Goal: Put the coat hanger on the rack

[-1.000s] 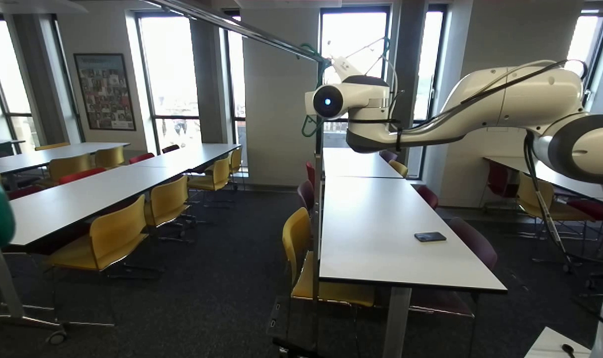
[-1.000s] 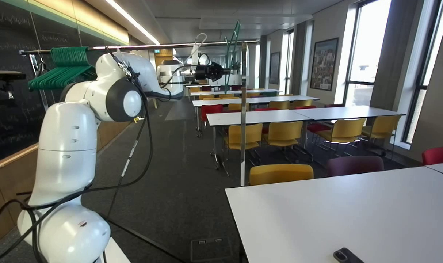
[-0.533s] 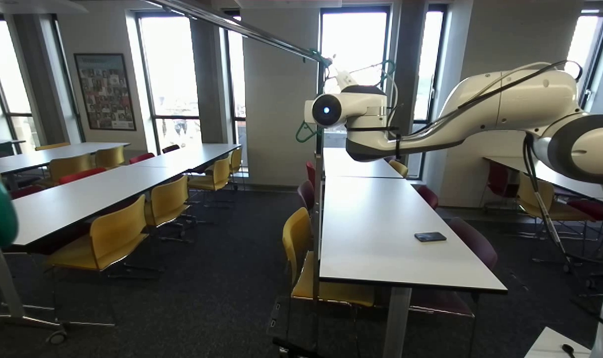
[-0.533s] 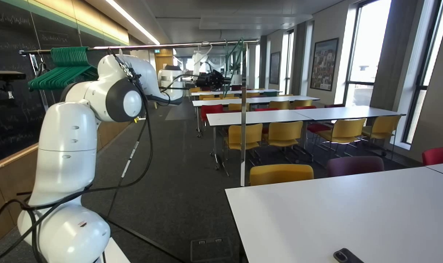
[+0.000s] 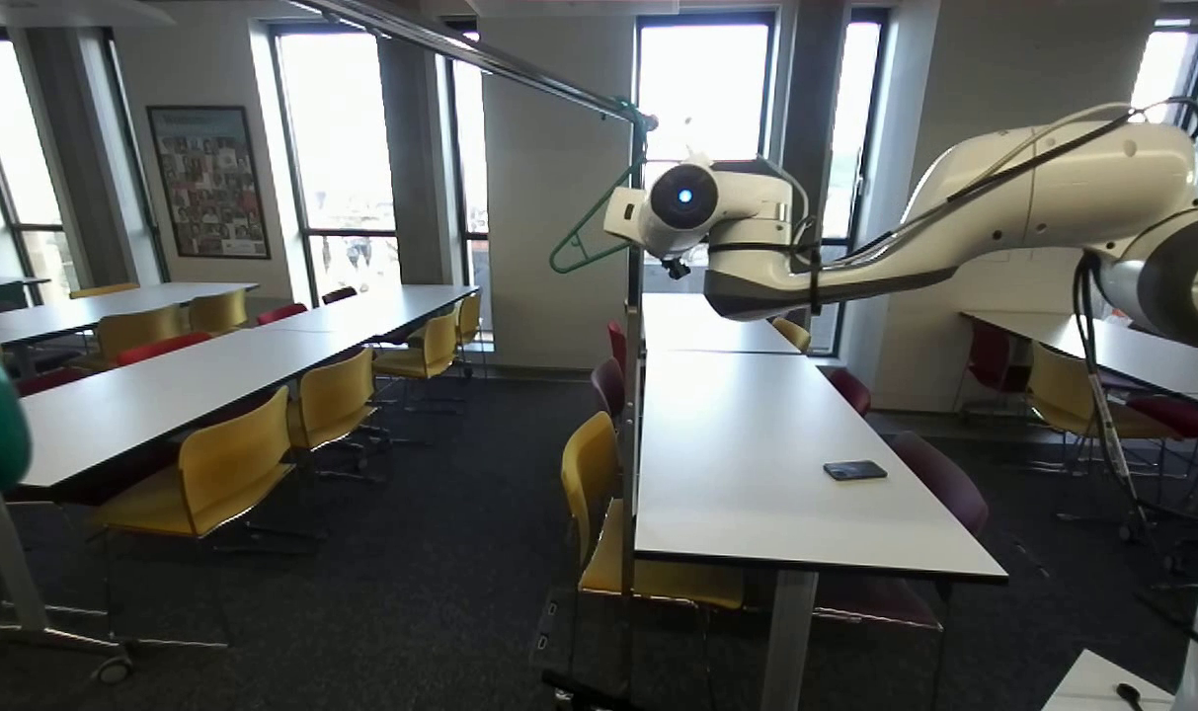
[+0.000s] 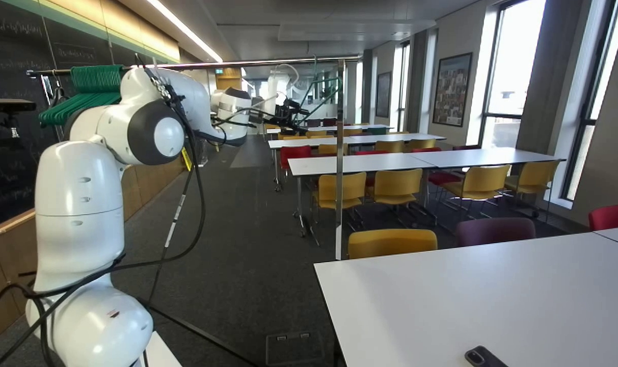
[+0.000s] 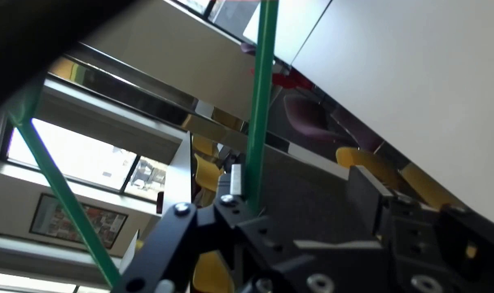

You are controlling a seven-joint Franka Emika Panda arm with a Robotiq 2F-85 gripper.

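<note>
Hanging from the rack (image 6: 268, 62): the green coat hanger (image 7: 260, 101), upper centre in both exterior views, tilted.
Gripper (image 7: 297, 179): fingers spread wide, gripping nothing; in the wrist view, one side of the coat hanger passes just beside the finger left of centre; contact cannot be told.
Other hangers (image 6: 96, 79): a close green row, upper left of an exterior view.
Table (image 5: 747, 444): white, right of centre, bearing a dark phone (image 5: 855, 470).
</note>
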